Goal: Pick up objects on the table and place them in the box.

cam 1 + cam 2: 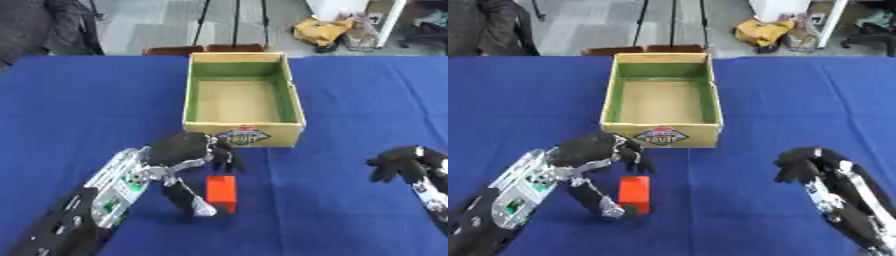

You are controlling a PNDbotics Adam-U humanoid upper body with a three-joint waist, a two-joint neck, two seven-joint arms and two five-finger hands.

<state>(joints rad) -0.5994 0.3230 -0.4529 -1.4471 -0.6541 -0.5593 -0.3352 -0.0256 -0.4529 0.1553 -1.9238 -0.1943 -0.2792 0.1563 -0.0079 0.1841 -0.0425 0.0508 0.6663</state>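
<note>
An orange-red block point(221, 192) stands upright on the blue table, just in front of the cardboard box point(199, 131). The box is open at the top with green inner walls, and nothing shows inside it. My left hand point(179, 152) hovers over the block. Its thumb point(191, 201) reaches down to the block's lower left side, and its fingers point(227, 159) hang bent just above the block's top without closing on it. My right hand point(800, 164) floats over the table at the right, fingers loosely bent, holding nothing.
The blue table point(350, 100) spreads wide on both sides of the box. Beyond its far edge are a brown chair back point(203, 49), a yellow bag point(319, 30) on the floor and a dark seated figure at the far left.
</note>
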